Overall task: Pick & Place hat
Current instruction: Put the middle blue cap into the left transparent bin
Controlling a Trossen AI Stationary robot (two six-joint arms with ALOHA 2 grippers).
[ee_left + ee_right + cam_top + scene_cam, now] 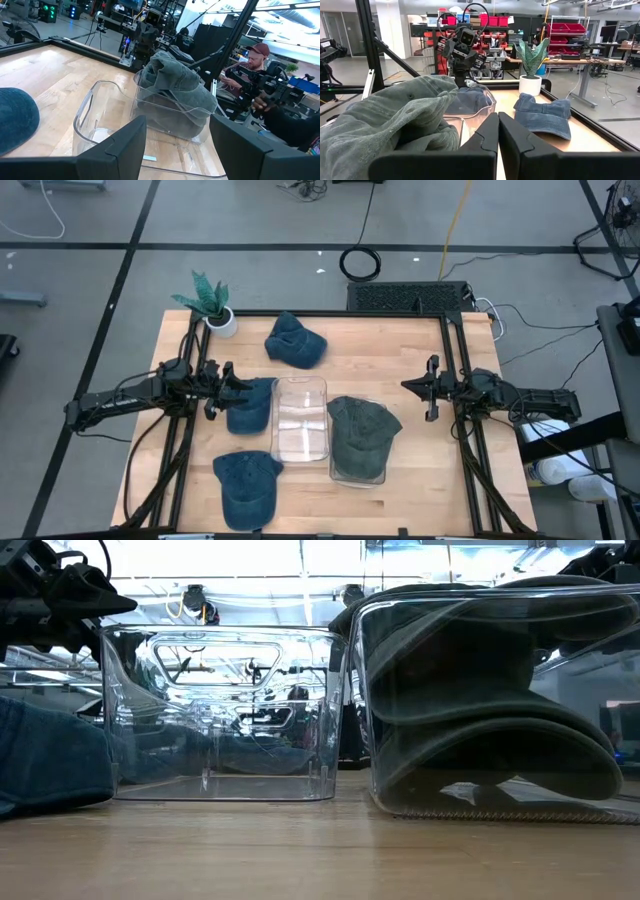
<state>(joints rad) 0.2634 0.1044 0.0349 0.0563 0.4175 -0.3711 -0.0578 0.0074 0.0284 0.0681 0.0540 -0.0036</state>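
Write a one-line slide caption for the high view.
Green hat fills one clear bin; open left gripper hovers over a blue hat.

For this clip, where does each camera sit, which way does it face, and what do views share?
High: overhead, straight down on table, showing both arms.
Low: table height, level across; empty clear bin, green hat in second bin; part of an arm top left.
Left wrist: past open left gripper toward both bins.
Right wrist: past shut right gripper toward left arm, plant, blue hat.
Shared: all four show the green hat.
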